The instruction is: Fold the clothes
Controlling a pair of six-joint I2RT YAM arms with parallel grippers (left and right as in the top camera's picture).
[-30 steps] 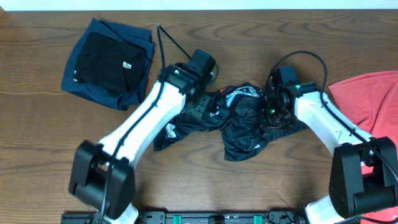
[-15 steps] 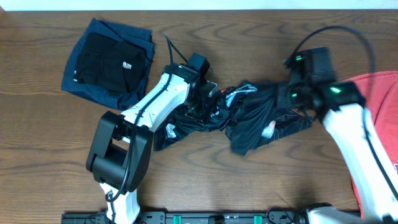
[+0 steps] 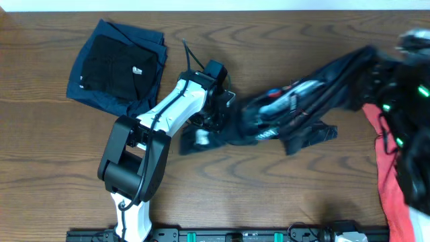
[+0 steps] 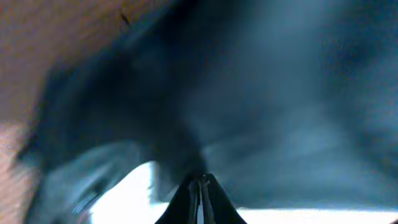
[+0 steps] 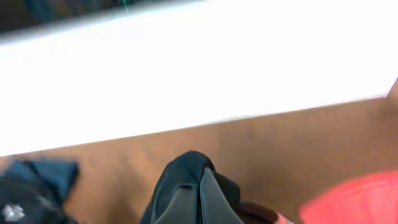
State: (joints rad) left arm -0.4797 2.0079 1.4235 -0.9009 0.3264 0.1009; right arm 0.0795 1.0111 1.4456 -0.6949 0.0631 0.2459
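Right gripper [image 5: 200, 186] is pulling away far-right; I'm watching jersey [image 3: 302, 101] stretching left-to-far-right, only the right gripper pinching it tight.

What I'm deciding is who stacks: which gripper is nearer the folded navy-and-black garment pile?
Left. The left gripper is close by, right of the navy-and-black pile; the right gripper is far off, by the red T-shirt.

Overhead evenly lit; jersey [image 3: 295, 111] motion-smeared at right. Wrist views heavily blurred; right one perhaps overexposed.
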